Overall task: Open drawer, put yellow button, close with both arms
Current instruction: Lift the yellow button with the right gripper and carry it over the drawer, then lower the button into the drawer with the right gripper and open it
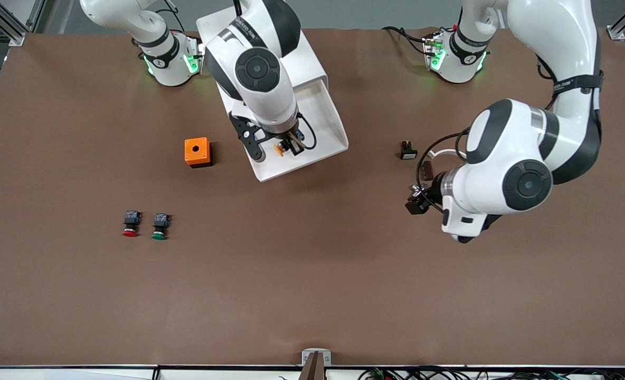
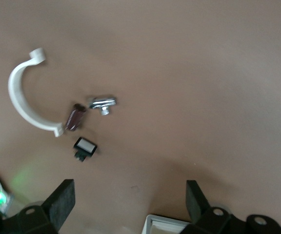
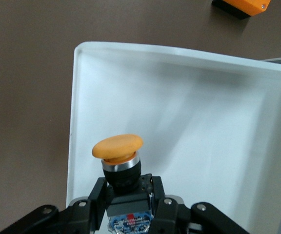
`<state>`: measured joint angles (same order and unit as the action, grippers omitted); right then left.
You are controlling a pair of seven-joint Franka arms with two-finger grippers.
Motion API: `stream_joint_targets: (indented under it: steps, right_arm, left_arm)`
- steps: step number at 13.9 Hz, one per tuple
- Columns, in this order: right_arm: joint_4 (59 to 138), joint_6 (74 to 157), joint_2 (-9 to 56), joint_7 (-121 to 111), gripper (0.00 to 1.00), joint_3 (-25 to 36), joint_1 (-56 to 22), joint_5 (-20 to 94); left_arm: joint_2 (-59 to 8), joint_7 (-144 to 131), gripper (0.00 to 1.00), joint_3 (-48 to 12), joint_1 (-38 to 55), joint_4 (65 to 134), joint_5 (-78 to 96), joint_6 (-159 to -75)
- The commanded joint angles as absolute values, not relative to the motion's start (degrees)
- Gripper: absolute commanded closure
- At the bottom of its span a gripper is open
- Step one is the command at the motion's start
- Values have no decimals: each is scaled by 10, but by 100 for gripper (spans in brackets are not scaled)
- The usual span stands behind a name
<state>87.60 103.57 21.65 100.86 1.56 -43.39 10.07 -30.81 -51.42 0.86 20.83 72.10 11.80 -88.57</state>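
Note:
The white drawer (image 1: 323, 113) stands pulled out of the cabinet (image 1: 291, 58), and its tray shows in the right wrist view (image 3: 189, 112). My right gripper (image 1: 291, 146) is over the open drawer and shut on the yellow button (image 1: 280, 149). In the right wrist view the button's yellow-orange cap (image 3: 117, 146) juts out past the gripper (image 3: 129, 192), which holds its black-and-blue body. My left gripper (image 1: 417, 203) is open and empty over the table near the small parts; its black fingers (image 2: 62, 200) show in the left wrist view.
An orange box (image 1: 197, 152) sits beside the drawer. A red-capped button (image 1: 131, 223) and a green-capped button (image 1: 160, 226) lie nearer the front camera. A small black switch (image 1: 408, 150), a brown piece (image 2: 75, 117), a metal fitting (image 2: 103, 103) and a white clamp (image 2: 23, 95) lie by the left gripper.

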Motion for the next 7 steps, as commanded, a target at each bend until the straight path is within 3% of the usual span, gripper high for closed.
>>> stream_joint_targets:
  steps: [1, 5, 7]
  right_arm:
    - [897, 1063, 213, 1056, 87, 13, -433, 94]
    - [896, 1074, 223, 1071, 85, 13, -436, 91]
    - [896, 1072, 225, 1073, 71, 13, -437, 90]
  left_arm:
    - [-294, -469, 0, -15, 219, 758, 97, -940]
    - [-293, -470, 0, -23, 269, 791, 93, -1022]
    - [-293, -470, 0, -32, 272, 801, 93, -1041]
